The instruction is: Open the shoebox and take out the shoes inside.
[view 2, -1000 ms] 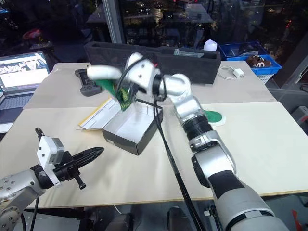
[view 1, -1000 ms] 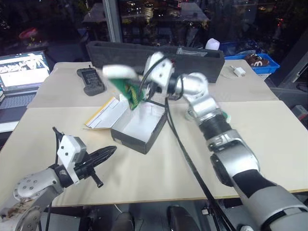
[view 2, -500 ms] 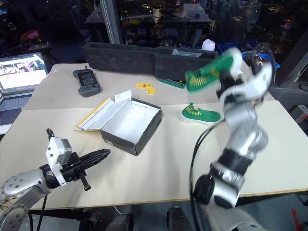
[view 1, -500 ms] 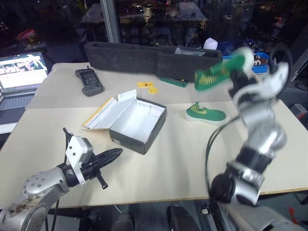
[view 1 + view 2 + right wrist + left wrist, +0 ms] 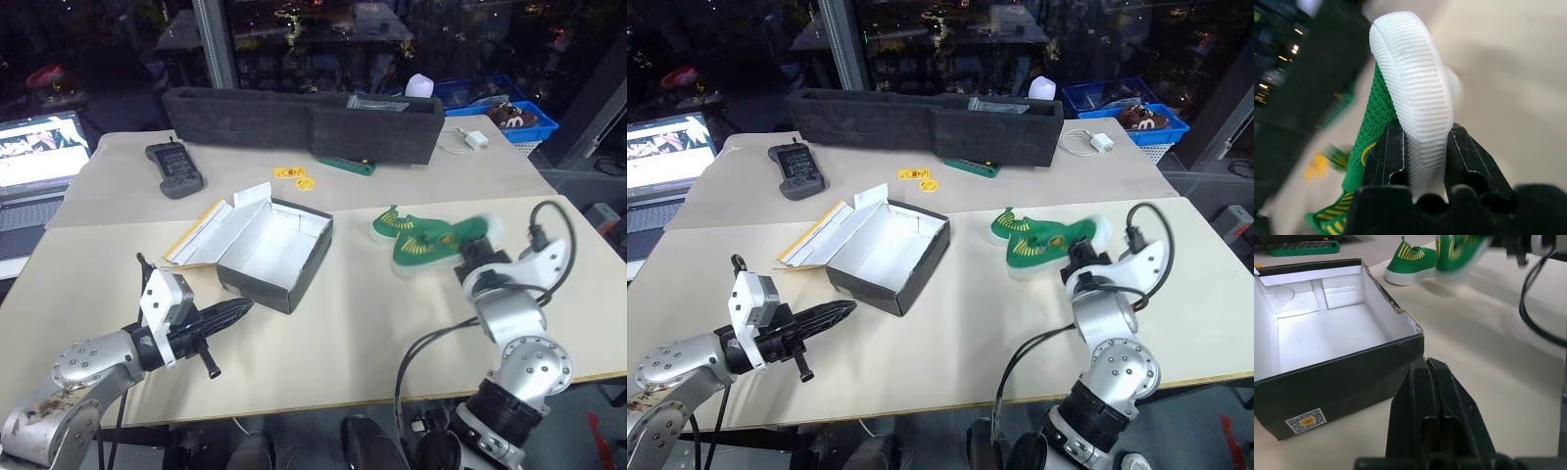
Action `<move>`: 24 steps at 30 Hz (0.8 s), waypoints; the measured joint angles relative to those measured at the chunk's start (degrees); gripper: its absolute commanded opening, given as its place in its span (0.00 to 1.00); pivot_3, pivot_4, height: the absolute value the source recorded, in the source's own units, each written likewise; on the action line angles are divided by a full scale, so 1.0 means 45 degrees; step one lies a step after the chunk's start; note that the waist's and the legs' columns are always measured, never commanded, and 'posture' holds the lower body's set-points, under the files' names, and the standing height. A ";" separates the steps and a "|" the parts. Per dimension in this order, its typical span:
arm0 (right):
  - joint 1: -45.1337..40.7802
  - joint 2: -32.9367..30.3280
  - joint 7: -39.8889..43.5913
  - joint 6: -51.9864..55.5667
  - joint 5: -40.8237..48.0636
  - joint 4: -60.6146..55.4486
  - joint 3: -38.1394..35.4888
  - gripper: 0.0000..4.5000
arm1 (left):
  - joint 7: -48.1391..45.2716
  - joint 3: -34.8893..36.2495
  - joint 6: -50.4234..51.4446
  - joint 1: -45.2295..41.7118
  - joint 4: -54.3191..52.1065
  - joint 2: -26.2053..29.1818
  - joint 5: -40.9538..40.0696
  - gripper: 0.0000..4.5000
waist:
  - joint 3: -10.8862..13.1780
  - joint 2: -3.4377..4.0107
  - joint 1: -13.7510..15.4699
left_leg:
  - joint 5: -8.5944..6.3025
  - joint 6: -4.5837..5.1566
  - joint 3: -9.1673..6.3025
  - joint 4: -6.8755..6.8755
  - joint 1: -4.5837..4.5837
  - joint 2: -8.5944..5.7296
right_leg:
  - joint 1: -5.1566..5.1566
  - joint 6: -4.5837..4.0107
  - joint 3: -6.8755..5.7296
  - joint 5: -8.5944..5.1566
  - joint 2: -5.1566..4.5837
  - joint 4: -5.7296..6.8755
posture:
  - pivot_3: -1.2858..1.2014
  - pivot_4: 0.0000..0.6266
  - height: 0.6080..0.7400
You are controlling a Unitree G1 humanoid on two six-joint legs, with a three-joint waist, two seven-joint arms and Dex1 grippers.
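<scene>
The shoebox [image 5: 276, 247] stands open mid-table, its yellow lid [image 5: 211, 230] folded back to the left and its white interior bare. One green shoe [image 5: 385, 224] with a white sole lies on the table right of the box. My right gripper [image 5: 1425, 166] is shut on the white sole of the other green shoe [image 5: 439, 245], holding it low over the table just in front of the lying shoe. Nearer the front edge, my left gripper [image 5: 235, 310] is shut and empty, pointing at the box's black near corner [image 5: 1342, 377].
A long black foam tray [image 5: 294, 117] runs along the back. A black handset [image 5: 174, 166], yellow tags [image 5: 296, 176] and a green bar [image 5: 343, 164] lie behind the box. A laptop [image 5: 39, 157] sits far left, a blue bin [image 5: 509, 113] far right.
My right arm has swung the green shoe from above the box to the right and down beside the lying shoe, rolling the wrist. The left gripper has stayed put.
</scene>
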 measured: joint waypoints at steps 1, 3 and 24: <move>0.0000 0.0011 -0.0105 -0.0213 0.0194 0.0067 0.0066 0.12 | -0.0005 -0.0007 0.0000 0.0000 0.0000 0.0000 0.0014 0.00 | 0.0000 0.0000 -0.0014 | 0.0000 0.0000 -0.0001 -0.0001 0.0000 0.0002 | 0.0001 -0.0001 -0.0002 -0.0001 0.0002 0.0000 | 0.52 0.24 0.81; -0.0003 0.0021 -0.0347 -0.1127 0.0674 0.0889 0.0090 0.12 | -0.0024 -0.0022 0.0002 -0.0007 0.0002 0.0004 0.0034 0.00 | -0.0007 -0.0010 -0.0027 | 0.0000 0.0000 -0.0002 -0.0003 -0.0002 0.0003 | 0.0007 -0.0001 -0.0005 -0.0003 0.0002 -0.0008 | 0.52 0.24 0.81; 0.0670 -0.2330 0.0125 -0.1417 0.1591 0.2311 0.3400 0.70 | 0.0059 0.0019 -0.0009 0.0045 0.0006 0.0002 0.0135 0.00 | -0.0008 -0.0008 -0.0008 | 0.0000 0.0000 -0.0001 -0.0003 -0.0026 -0.0004 | 0.0000 0.0005 -0.0003 0.0003 -0.0003 -0.0044 | 0.52 0.24 0.81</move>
